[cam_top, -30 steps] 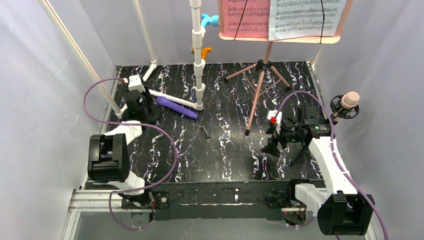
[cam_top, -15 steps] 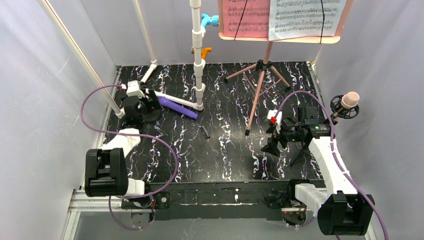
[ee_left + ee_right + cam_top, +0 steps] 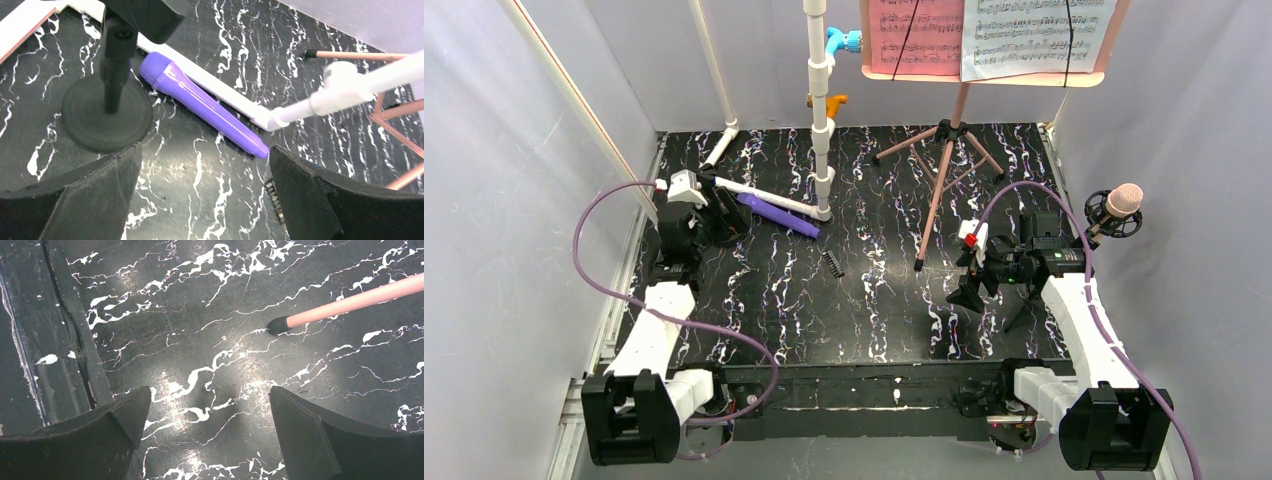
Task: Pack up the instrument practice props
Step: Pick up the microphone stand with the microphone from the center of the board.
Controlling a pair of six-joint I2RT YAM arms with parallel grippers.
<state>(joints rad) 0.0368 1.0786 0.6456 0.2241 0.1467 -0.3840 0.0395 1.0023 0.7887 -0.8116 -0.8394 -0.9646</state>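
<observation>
My left claw (image 3: 204, 150) has just sprung wide open, empty, so the purple tube (image 3: 200, 105) still lies unpacked beside the white pipe (image 3: 220, 89); my right claw (image 3: 207, 395) gapes empty too.

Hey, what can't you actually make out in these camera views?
Top view: music stand desk and sheets run off the upper edge; the notes are too small to read.
Left wrist view: clip mostly hidden behind a finger; black stand's top cut off above.
Right wrist view: only one stand leg shows, cut by the right edge.
</observation>
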